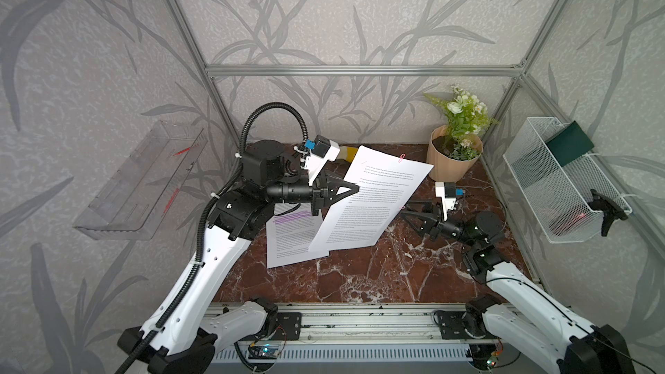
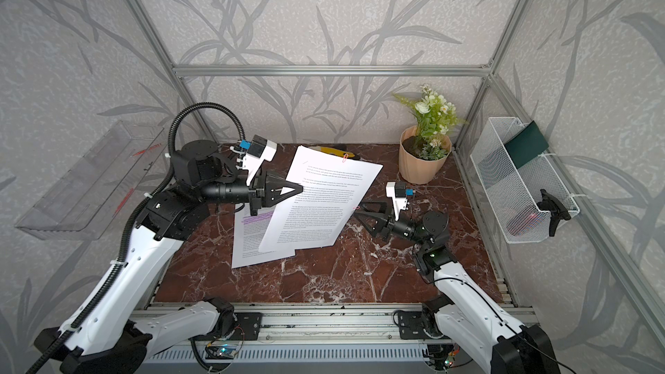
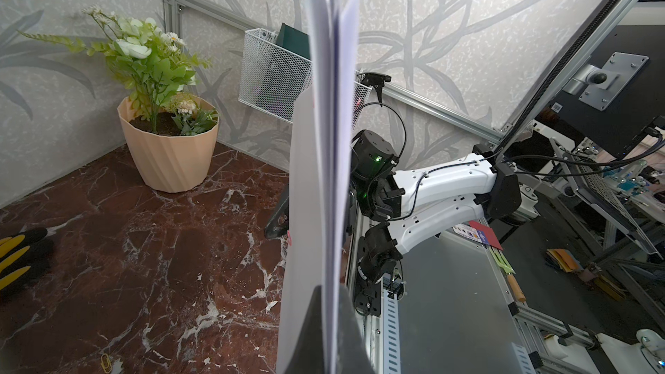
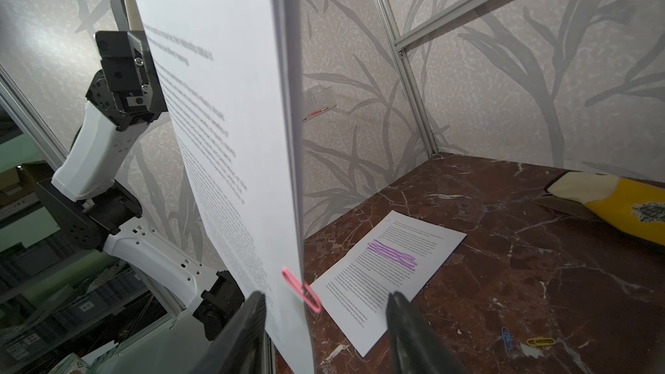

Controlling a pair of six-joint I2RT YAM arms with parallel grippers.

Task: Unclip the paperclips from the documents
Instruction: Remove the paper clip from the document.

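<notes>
My left gripper [image 1: 354, 188] [image 3: 331, 293] is shut on the unmarked document [image 1: 374, 203] [image 4: 223, 138] and holds it up off the table, tilted. A pink paperclip [image 1: 402, 157] sits on its far top edge. A second pink paperclip [image 4: 302, 291] [image 2: 356, 207] hangs on the sheet's right edge. My right gripper [image 4: 325, 296] [image 1: 405, 210] is open, its jaws standing either side of that edge and clip without touching. The purple-highlighted document [image 1: 291, 239] [image 4: 388, 271] lies flat below. A blue paperclip [image 4: 506, 338] and a gold one [image 4: 539, 341] lie loose on the marble.
A peach flower pot [image 1: 454, 160] stands at the back right. A yellow glove [image 4: 629, 210] lies at the back behind the raised sheets. A white mesh basket [image 1: 561, 181] hangs on the right wall, and a clear tray [image 1: 140, 181] on the left wall.
</notes>
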